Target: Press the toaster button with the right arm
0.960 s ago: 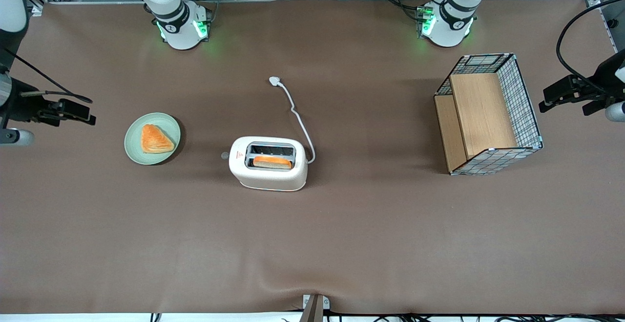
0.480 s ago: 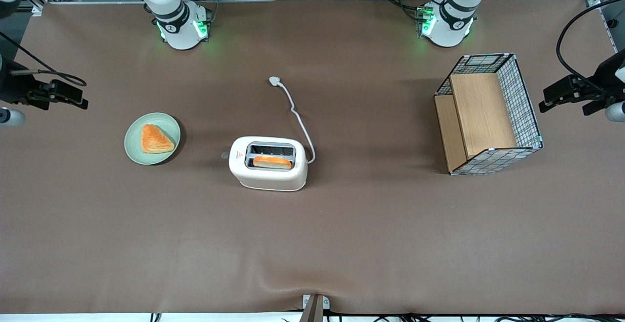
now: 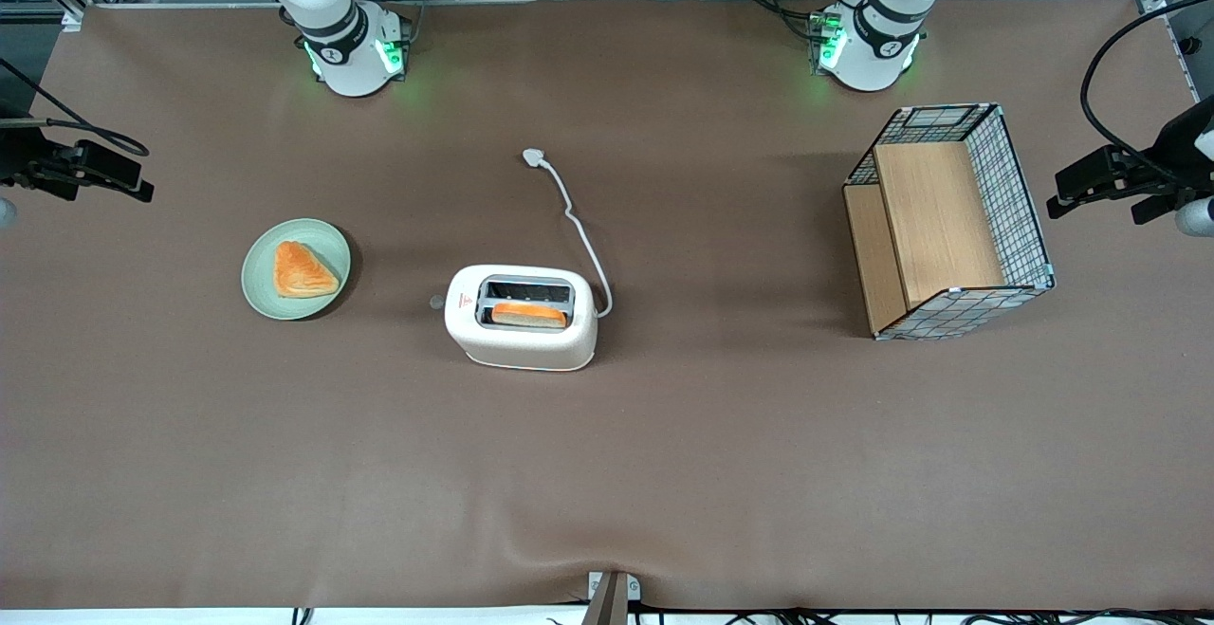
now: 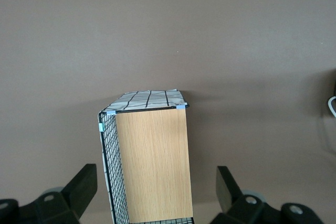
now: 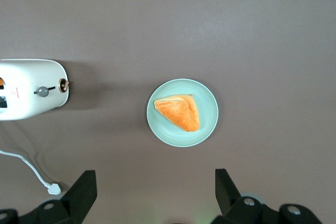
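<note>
At the working arm's end of the worktop (image 3: 190, 473), the right arm's gripper (image 3: 114, 174) hangs in the air, well apart from everything it has to act on. In the right wrist view its two fingers (image 5: 79, 192) stand spread wide, with nothing between them, and bare worktop shows in the gap.

Next along the worktop comes a pale green plate (image 3: 296, 269) carrying a triangular orange pastry (image 3: 302, 270). The plate sits between the gripper and the toaster (image 3: 522, 317), a little nearer to the front camera than the gripper is.

The toaster stands near the middle of the worktop, with a slice of bread (image 3: 529, 315) in the slot nearer the front camera. Its long axis runs along the length of the worktop, so one narrow end faces the working arm. On that end sits the button (image 3: 437, 303), a small grey tab that sticks out toward the plate; the right wrist view shows it (image 5: 42, 92) plainly, beside a small brown knob (image 5: 64, 85). A white cord (image 3: 574, 217) leaves the toaster's narrow end that faces the parked arm and trails away from the front camera.

The relation that matters is this: the button lies farther toward the parked arm's end than the fingers, past the plate, and lower. Since the narrow end faces the working arm, the approach looks open. The fingers would probably need to pass above the pastry and then come down onto the tab.

Last along the worktop, a wire basket (image 3: 948, 222) with a wooden shelf stands well apart from the toaster.
</note>
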Robot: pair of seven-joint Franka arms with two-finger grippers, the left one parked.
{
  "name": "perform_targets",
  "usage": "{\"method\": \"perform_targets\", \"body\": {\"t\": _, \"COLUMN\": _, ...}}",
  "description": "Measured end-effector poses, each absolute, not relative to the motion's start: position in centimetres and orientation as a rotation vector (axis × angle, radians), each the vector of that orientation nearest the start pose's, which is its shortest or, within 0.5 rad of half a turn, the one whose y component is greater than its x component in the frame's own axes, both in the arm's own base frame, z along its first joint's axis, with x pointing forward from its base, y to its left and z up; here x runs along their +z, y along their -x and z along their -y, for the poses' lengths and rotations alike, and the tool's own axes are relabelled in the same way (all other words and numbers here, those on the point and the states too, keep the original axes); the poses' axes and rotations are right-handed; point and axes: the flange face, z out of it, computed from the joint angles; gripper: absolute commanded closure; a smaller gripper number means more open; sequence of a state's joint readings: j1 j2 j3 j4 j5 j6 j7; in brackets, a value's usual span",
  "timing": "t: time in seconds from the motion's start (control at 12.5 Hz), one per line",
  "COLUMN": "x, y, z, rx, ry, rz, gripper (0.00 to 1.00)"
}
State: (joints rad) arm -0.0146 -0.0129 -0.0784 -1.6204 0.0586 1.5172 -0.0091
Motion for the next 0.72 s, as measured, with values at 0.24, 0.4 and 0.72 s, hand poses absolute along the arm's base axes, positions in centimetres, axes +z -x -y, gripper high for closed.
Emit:
{"method": "perform_targets", "body": {"t": 0.24, "x": 60.8, "y": -53.9, "z": 4.3, "rx": 0.145, "ry": 3.071, "rz": -0.146, "gripper": 0.00}}
{"method": "perform_targets", "body": {"t": 0.4, "x": 61.5, "y": -53.8, "z": 4.3, "rx": 0.133, "ry": 3.072, "rz": -0.146, "gripper": 0.00}}
{"method": "perform_targets", "body": {"t": 0.72, "x": 61.7, "y": -53.7, "z": 4.3, "rx": 0.140, "ry": 3.072, "rz": -0.145, "gripper": 0.00}}
